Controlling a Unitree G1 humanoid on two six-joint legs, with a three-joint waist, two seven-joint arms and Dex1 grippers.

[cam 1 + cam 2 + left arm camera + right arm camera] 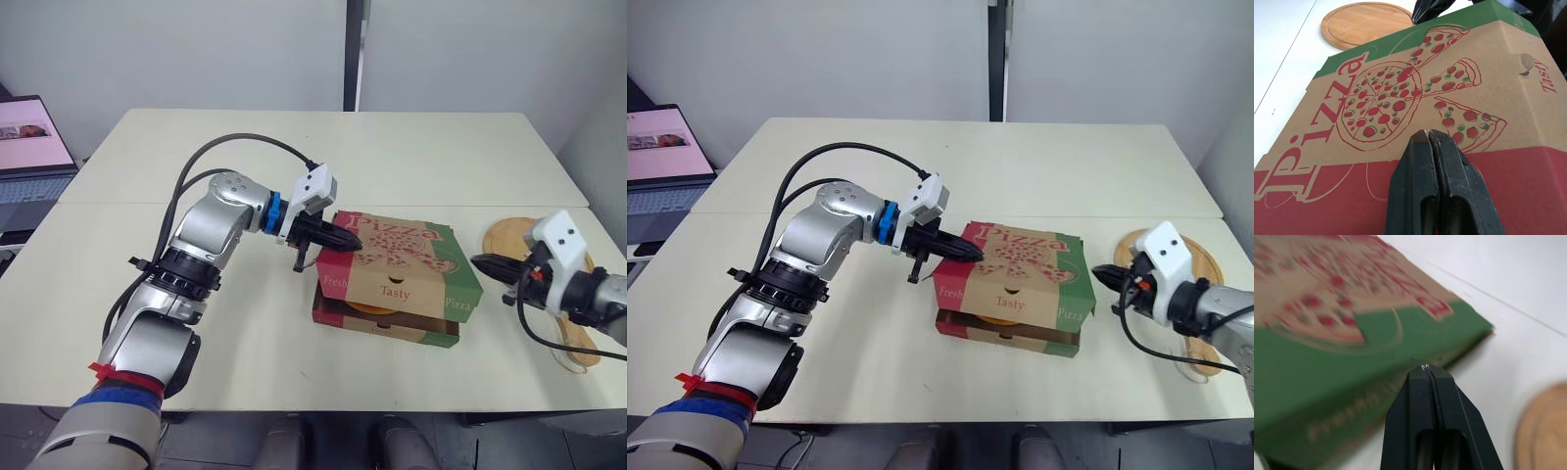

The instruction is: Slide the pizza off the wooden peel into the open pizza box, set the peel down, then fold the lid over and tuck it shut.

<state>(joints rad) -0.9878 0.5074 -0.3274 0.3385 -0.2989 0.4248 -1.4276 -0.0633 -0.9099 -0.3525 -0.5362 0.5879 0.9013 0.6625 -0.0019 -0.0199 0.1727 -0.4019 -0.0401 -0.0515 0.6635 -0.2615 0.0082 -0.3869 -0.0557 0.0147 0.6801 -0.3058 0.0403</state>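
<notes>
The pizza box (pixel 397 279) lies on the table right of centre, its printed lid (pixel 1415 98) folded down over the base but still raised at the front, where a strip of pizza (pixel 377 308) shows in the gap. My left gripper (pixel 345 238) is shut, its tips resting on the lid's left edge. My right gripper (pixel 477 261) is shut and hovers just off the box's right side, not touching it. The round wooden peel (pixel 534 257) lies flat on the table at the far right, partly hidden behind my right wrist.
A laptop (pixel 29 157) stands open at the table's far left edge. The table (pixel 411 157) is two pale tops joined, with bare surface behind the box and in front of it.
</notes>
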